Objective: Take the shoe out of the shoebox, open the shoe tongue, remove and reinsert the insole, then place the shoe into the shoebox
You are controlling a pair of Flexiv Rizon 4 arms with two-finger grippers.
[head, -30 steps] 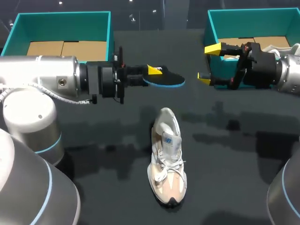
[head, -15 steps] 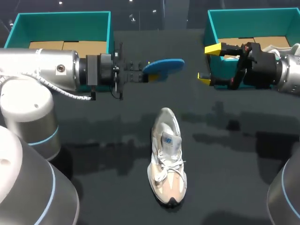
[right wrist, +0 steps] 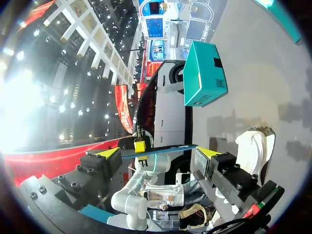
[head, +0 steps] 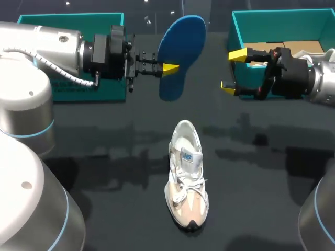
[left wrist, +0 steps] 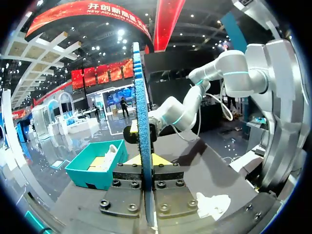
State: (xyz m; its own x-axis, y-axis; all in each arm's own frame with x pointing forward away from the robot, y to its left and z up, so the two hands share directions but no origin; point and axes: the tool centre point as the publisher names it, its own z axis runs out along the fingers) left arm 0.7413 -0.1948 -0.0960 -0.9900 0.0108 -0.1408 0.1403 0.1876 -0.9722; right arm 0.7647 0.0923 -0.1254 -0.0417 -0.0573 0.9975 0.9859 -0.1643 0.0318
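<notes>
Currently the left gripper point(head: 170, 68) is clamped on the blue insole point(head: 180, 47), raised on edge above the table. The right gripper point(head: 232, 71) has its 2 fingers apart, holding nothing, just beside the right shoebox point(head: 238, 29). The shoe point(head: 187, 178) lies mid-table.

Overhead lamps are lighting the dark counter point(head: 272, 209) evenly, and the pale shoe point(head: 187, 178) is standing out brightly against it. The left arm point(head: 47, 42) and right arm point(head: 314, 78) are casting soft, overlapping shadows across the counter on both sides of the shoe. Small lamp reflections are glinting near its far edge. In the right wrist view strong glare is washing out one side, and the counter is looking pale grey.
</notes>
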